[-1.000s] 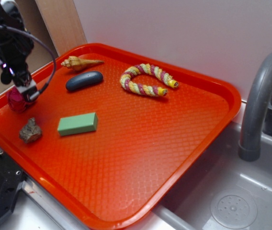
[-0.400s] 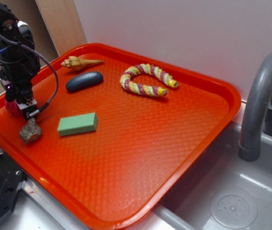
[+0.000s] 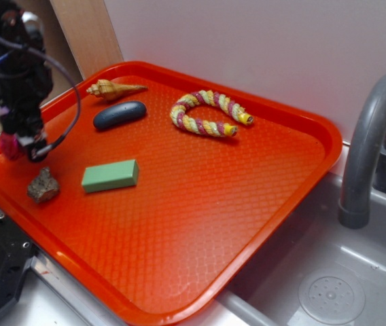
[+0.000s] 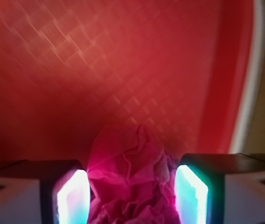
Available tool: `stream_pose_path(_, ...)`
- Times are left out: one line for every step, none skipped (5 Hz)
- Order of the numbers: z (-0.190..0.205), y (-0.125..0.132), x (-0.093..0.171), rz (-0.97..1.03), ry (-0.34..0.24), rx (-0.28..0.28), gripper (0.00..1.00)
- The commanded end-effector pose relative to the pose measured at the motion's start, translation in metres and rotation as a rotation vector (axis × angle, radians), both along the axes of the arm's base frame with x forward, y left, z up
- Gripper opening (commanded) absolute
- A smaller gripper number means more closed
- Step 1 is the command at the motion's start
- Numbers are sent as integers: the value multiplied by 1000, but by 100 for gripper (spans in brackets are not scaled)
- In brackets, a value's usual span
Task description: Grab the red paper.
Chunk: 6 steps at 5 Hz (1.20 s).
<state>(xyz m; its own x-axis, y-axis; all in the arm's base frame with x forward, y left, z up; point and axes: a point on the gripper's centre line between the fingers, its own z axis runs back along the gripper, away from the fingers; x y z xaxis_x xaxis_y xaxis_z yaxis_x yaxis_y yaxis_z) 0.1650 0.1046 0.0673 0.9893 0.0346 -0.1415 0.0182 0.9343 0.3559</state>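
The red paper [image 4: 132, 182] is a crumpled crimson wad sitting between my two lit fingers, and both pads press against its sides. From the exterior camera only a bit of the red paper [image 3: 7, 146] peeks out at the left of my gripper [image 3: 20, 148]. The gripper [image 4: 131, 196] is shut on the wad, near the far left rim of the orange-red tray [image 3: 247, 204]. Beyond the wad lies the tray floor [image 4: 100, 70], blurred, with its rim at the right.
A brown rock [image 3: 43, 186] lies just below the gripper, with a green block [image 3: 110, 175] to its right. Farther back are a dark oval stone [image 3: 119, 114], a shell [image 3: 115, 89] and a rope toy [image 3: 210, 114]. A grey faucet [image 3: 370, 149] and sink [image 3: 329, 285] lie right of the tray.
The gripper dipped down toward the rock, then came back up and to the left, carrying the red paper with it. Nothing else on the tray has moved.
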Motion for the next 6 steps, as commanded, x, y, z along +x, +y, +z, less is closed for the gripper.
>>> stream_pose_path(78, -93, 61, -29, -55, -51, 0)
stream_pose_path(105, -124, 72, -54, -96, -100, 0)
stream_pose_path(155, -134, 68, -88, -205, -181, 0)
stream_pose_path(194, -125, 54, -78, -325, -226, 0)
stream_pose_path(219, -113, 43, -49, -408, -249, 0)
stream_pose_path(218, -114, 44, -64, -362, -242, 0)
